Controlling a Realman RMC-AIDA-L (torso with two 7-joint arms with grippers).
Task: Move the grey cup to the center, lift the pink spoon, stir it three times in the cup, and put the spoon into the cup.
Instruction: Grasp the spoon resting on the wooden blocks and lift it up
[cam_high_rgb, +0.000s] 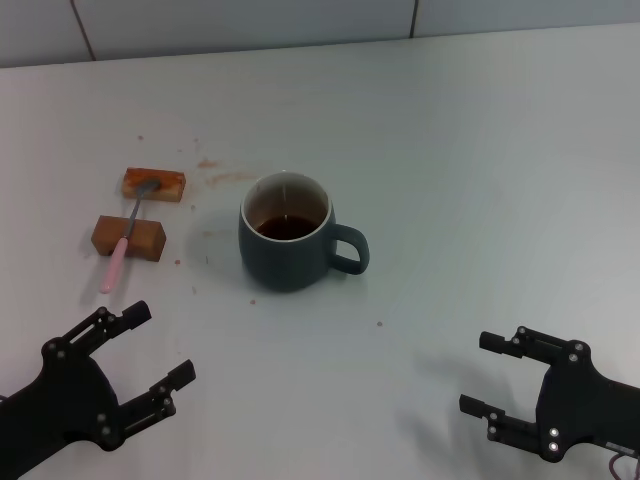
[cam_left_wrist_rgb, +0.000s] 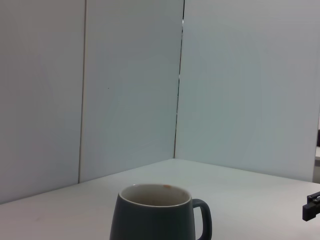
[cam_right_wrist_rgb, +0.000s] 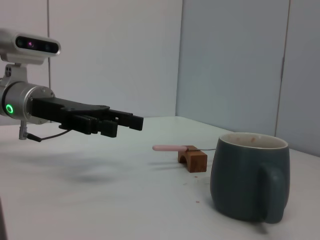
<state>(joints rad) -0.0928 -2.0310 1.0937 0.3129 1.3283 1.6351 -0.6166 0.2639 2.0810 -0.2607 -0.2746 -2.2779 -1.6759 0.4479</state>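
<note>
Only the head view showed the brown liquid in the grey cup (cam_high_rgb: 287, 246), mid-table, handle toward the robot's right. The pink spoon (cam_high_rgb: 128, 233) lay across two wooden blocks (cam_high_rgb: 129, 237), apparently bowl down. Left gripper (cam_high_rgb: 142, 347) and right gripper (cam_high_rgb: 482, 373) hovered near, fingers spread wide.

Robot test bench in a lab-like room, bare white table (cam_high_rgb: 480, 150), plain white wall panels (cam_left_wrist_rgb: 130, 85) with dark seams
</note>
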